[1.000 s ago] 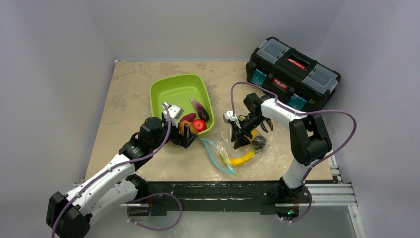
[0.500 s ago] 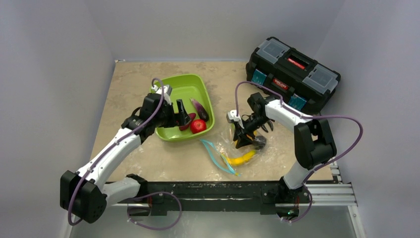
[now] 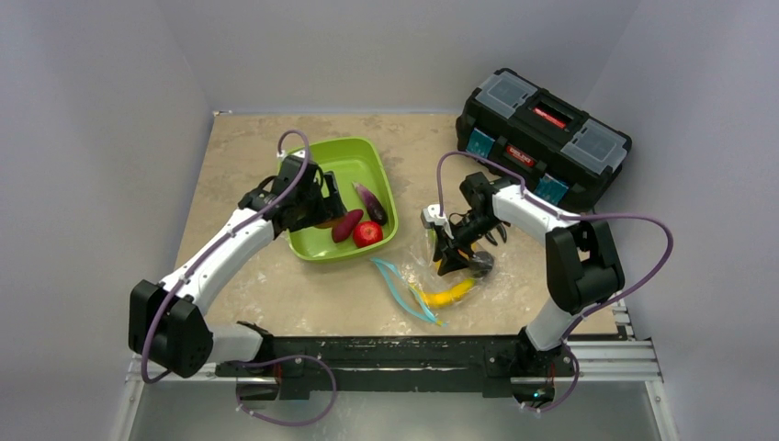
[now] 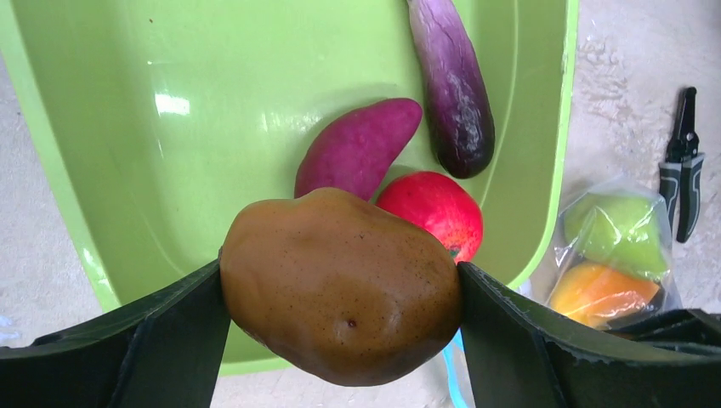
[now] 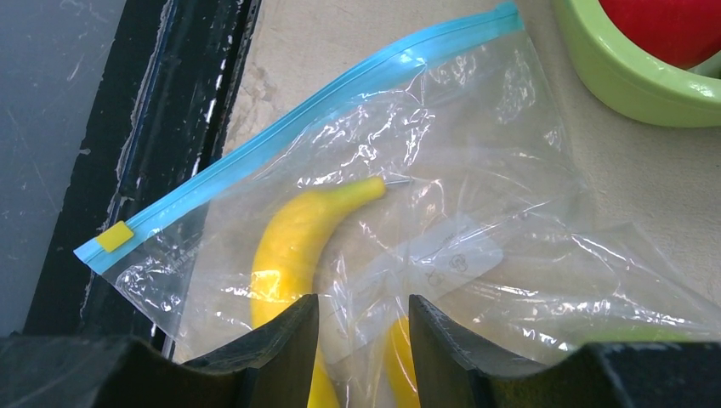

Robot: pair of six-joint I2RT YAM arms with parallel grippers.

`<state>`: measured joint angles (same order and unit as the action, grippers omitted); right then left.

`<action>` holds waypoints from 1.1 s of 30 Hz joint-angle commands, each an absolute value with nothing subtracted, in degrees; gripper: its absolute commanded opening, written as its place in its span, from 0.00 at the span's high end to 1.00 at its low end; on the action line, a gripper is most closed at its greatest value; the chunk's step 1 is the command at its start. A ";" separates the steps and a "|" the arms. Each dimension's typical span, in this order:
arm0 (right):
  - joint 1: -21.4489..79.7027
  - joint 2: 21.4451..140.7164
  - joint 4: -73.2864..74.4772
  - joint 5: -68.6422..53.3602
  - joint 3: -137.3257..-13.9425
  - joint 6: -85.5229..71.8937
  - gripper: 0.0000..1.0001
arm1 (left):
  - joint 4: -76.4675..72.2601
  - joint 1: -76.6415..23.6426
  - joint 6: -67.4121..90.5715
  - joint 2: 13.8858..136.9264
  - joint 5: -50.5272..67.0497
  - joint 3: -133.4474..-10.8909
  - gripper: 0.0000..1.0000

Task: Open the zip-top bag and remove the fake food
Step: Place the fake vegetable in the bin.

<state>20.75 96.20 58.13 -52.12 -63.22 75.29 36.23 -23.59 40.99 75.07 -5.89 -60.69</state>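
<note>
My left gripper (image 4: 340,276) is shut on a brown potato and holds it above the near part of the lime-green tray (image 4: 170,170). In the top view this gripper (image 3: 321,207) hangs over the tray's left side (image 3: 321,156). In the tray lie a purple eggplant (image 4: 455,93), a magenta piece (image 4: 357,149) and a red apple (image 4: 429,208). My right gripper (image 5: 363,310) is part open over the clear zip-top bag (image 5: 408,170), its teal zipper strip (image 5: 298,127) toward the table's front. The bag holds a yellow banana (image 5: 298,238), a green pear (image 4: 616,229) and an orange piece (image 4: 599,293).
A black toolbox (image 3: 542,138) stands at the back right. Black-handled pliers (image 3: 496,230) lie just behind the bag (image 3: 441,276), next to my right gripper (image 3: 447,262). The table's black front rail runs close to the zipper end.
My left arm has swung back and left over the tray, carrying the brown potato. The right gripper has stayed over the bag.
</note>
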 commanded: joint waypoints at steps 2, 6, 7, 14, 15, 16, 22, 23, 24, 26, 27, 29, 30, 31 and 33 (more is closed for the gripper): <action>20.17 93.89 57.98 -54.35 -62.67 76.64 0.57 | 37.20 -22.41 43.05 79.25 -8.03 -66.52 0.49; 20.12 93.84 58.01 -54.38 -62.69 76.68 0.57 | 37.61 -21.57 43.07 82.64 -7.05 -68.88 0.33; 20.13 93.82 58.03 -54.40 -62.67 76.72 0.56 | 37.62 -21.42 43.10 83.40 -6.66 -69.36 0.28; 19.90 93.94 58.12 -54.27 -62.67 76.93 0.56 | 39.54 -20.72 42.99 87.61 -5.29 -72.70 0.13; 19.95 93.97 58.10 -54.25 -62.67 76.98 0.56 | 39.60 -20.66 42.99 87.77 -5.20 -72.76 0.12; 19.95 93.96 58.15 -54.23 -62.70 76.99 0.56 | 39.61 -20.58 42.90 87.86 -5.12 -72.77 0.10; 19.86 94.26 58.17 -54.13 -62.71 77.07 0.56 | 40.03 -20.23 42.47 88.14 -5.00 -72.87 0.00; 19.82 94.26 58.18 -54.08 -62.80 77.08 0.56 | 40.19 -20.14 42.45 88.08 -4.96 -72.86 0.00; 19.86 94.22 58.26 -54.12 -62.76 77.13 0.56 | 40.25 -20.05 42.37 88.00 -4.93 -72.82 0.00; 19.84 94.28 58.20 -54.14 -62.75 77.12 0.56 | 40.34 -19.96 42.28 87.78 -4.86 -72.77 0.00; 19.86 94.30 58.24 -54.14 -62.75 77.16 0.56 | 40.33 -19.94 42.15 87.70 -4.79 -72.70 0.00; 19.86 94.25 58.27 -54.12 -62.71 77.22 0.56 | 40.38 -19.95 42.02 87.59 -4.53 -72.69 0.00; 19.86 94.23 58.24 -54.07 -62.67 77.25 0.56 | 40.43 -19.89 42.01 87.52 -4.49 -72.61 0.00; 19.86 94.25 58.25 -54.13 -62.67 77.26 0.56 | 40.51 -19.87 41.93 87.42 -4.48 -72.60 0.00; 19.85 94.24 58.29 -54.14 -62.62 77.31 0.56 | 40.72 -19.86 41.92 87.29 -4.63 -72.60 0.00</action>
<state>20.18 96.20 58.06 -52.23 -62.87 76.09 40.40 -20.29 42.44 88.14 -5.15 -70.28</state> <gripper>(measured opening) 0.438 0.998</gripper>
